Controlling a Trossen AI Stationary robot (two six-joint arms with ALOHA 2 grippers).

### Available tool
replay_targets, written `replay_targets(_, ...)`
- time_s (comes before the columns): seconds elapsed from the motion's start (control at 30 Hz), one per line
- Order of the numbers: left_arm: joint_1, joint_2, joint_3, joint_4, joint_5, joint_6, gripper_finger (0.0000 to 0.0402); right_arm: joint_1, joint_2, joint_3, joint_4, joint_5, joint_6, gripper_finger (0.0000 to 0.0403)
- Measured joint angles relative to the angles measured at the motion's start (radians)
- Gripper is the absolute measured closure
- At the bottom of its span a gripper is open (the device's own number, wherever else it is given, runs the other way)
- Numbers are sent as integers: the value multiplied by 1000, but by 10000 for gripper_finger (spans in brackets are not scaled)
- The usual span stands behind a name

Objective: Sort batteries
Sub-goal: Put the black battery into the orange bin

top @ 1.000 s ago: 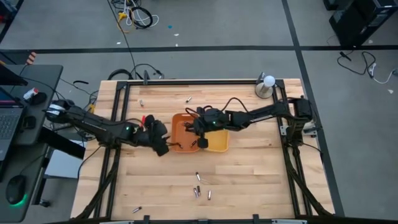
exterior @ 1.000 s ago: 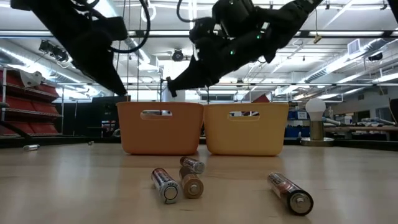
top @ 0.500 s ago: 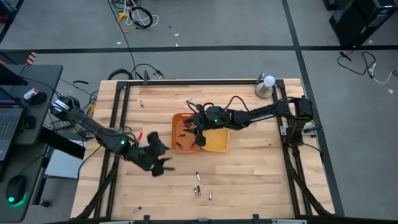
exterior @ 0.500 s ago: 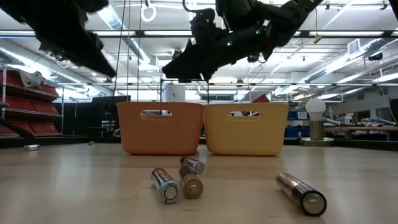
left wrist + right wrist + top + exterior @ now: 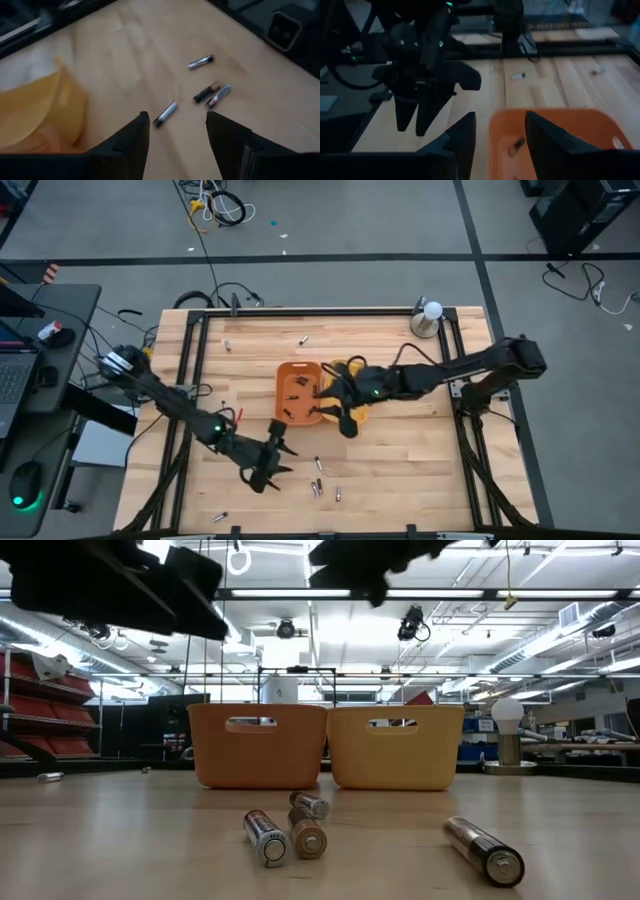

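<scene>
Wooden table [image 5: 400, 460] carries an orange tray [image 5: 298, 392]; near it, the left gripper [image 5: 277, 461] hovers, fingers apart, beside loose batteries [image 5: 320, 480], while the right gripper [image 5: 335, 415], fingers apart, hangs just beside the tray.

Grey floor [image 5: 330, 225] around the wooden bench [image 5: 400, 460], crossed by dark tape lines [image 5: 300, 258]; loose cables [image 5: 215, 205] lie on it beyond the far edge. A desk with a laptop [image 5: 15, 375] and mouse [image 5: 25, 483] stands beside the bench. Beyond it, ceiling strip lights [image 5: 560, 640] and red shelving [image 5: 40, 715].
</scene>
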Motion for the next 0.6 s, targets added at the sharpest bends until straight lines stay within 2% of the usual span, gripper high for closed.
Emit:
replay_targets(0.23, 70, 151, 0, 270, 206, 45, 240, 144, -103, 0, -177, 255, 104, 257)
replay_targets(0.37, 112, 216, 0, 369, 296, -57, 251, 208, -119, 0, -222, 378, 143, 259)
replay_targets(0.5, 126, 280, 1, 447, 311, -244, 255, 247, -111, 0, -248, 468, 180, 260)
replay_targets(0.6, 125, 319, 23, 445, 343, -282, 252, 263, -109, -6, -270, 519, 203, 260)
